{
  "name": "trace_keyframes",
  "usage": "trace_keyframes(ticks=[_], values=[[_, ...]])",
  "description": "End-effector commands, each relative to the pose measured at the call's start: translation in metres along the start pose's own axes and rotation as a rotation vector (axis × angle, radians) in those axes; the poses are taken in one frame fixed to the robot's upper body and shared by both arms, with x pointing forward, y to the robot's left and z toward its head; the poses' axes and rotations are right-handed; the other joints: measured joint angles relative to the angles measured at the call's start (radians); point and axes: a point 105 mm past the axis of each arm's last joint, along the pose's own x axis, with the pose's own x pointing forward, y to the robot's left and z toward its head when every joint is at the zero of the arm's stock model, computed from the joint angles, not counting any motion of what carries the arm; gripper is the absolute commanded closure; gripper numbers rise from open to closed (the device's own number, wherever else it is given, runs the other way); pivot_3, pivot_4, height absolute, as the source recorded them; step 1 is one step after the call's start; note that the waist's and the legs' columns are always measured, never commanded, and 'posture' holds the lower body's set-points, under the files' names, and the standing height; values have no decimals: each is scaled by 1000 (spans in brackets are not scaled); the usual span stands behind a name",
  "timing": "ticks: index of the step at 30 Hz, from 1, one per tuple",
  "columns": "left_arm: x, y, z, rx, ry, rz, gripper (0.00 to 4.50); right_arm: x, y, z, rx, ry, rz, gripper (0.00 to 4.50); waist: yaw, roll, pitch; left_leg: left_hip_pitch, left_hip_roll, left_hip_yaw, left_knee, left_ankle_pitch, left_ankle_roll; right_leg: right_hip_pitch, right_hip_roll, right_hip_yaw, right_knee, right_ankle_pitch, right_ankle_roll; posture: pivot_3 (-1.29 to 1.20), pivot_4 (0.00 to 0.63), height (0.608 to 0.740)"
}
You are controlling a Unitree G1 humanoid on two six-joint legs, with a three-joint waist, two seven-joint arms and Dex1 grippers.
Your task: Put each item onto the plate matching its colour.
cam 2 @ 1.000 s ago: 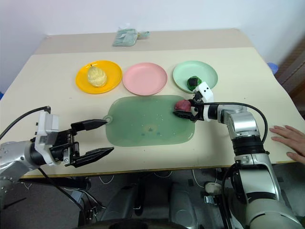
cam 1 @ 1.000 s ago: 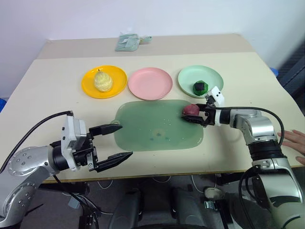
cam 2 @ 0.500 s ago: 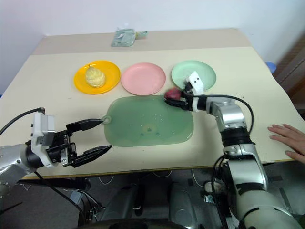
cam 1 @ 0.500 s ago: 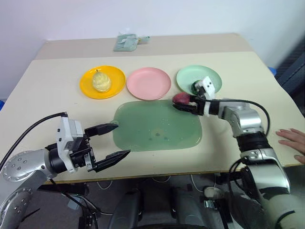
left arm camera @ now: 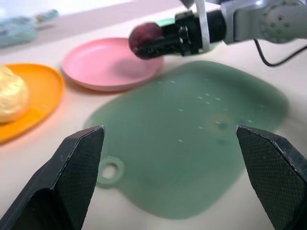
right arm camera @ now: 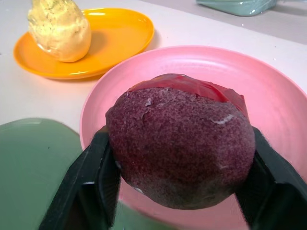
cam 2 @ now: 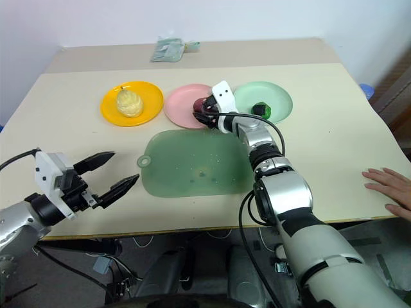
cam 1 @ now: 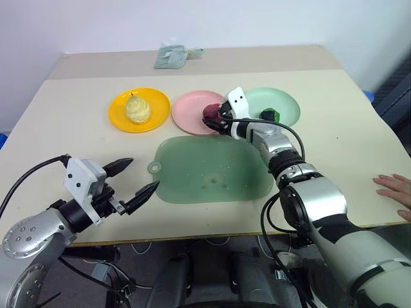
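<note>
Right gripper (cam 2: pixel 204 115) clamped on the dark red fruit (right arm camera: pixel 182 139), hovering over the middle of the pink plate (cam 2: pixel 183 102).

Both black fingers (right arm camera: pixel 84 184) pinch the fruit from the sides, clear of the plate. To do this well I judge I should keep it over the plate's middle, lower until it nearly rests, then spread the fingers slowly so this roundish thing does not roll off toward the green mat (cam 2: pixel 192 163). My right arm reaches forward and leftward across the mat, forearm near level, wrist angled at the plate. Left gripper (cam 1: pixel 131 179) hangs well above the table, left of the green mat, fingers spread wide, holding nothing. Pale yellow pear (cam 1: pixel 137 108) sits on the yellow-orange plate (cam 1: pixel 119 119); green ball (cam 1: pixel 270 115) sits on the mint plate (cam 1: pixel 282 102).
</note>
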Motion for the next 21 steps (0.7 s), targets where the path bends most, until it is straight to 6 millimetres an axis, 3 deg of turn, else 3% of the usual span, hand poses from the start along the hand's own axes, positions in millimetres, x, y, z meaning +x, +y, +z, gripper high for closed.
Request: trace_keyframes(ticks=[1, 9, 13, 15, 18, 21], values=[[1, 3, 9, 51, -21, 68, 0, 4, -4, 30, -43, -80, -35, 72, 0, 0, 0, 0, 0, 0, 0, 0, 0, 0, 0, 0, 0, 0, 0, 0, 150, 740], [8, 10, 9, 137, -22, 125, 0, -25, -32, 55, -104, -176, 6, 72, 2, 0, 0, 0, 0, 0, 0, 0, 0, 1, 2, 0, 0, 0, 0, 0, 150, 740], [9, 22, -5, 152, 6, 183, 0, -79, -60, 54, -154, -245, -20, 72, 12, 0, 0, 0, 0, -2, -1, 0, 0, 1, 2, 0, -1, 1, 3, 0, 150, 740], [10, 24, -8, 160, 9, 192, 0, -93, -59, 51, -155, -245, -31, 72, 9, 0, 0, 0, 0, -2, -1, 0, 0, 2, 1, -1, -1, 1, 3, 0, 150, 740], [19, 32, -10, 144, -16, 214, 0, -146, -44, 22, -179, -215, -71, 72, 13, 0, -1, 0, 1, -1, -1, 0, 0, 1, 1, 0, 0, 1, 3, 0, 150, 740], [26, 35, -8, 133, -36, 199, 0, -179, -35, 8, -146, -165, -140, 72, 12, 1, -1, 0, 1, -3, -1, 0, 0, 1, -1, 0, 0, 1, 2, 0, 150, 740]])
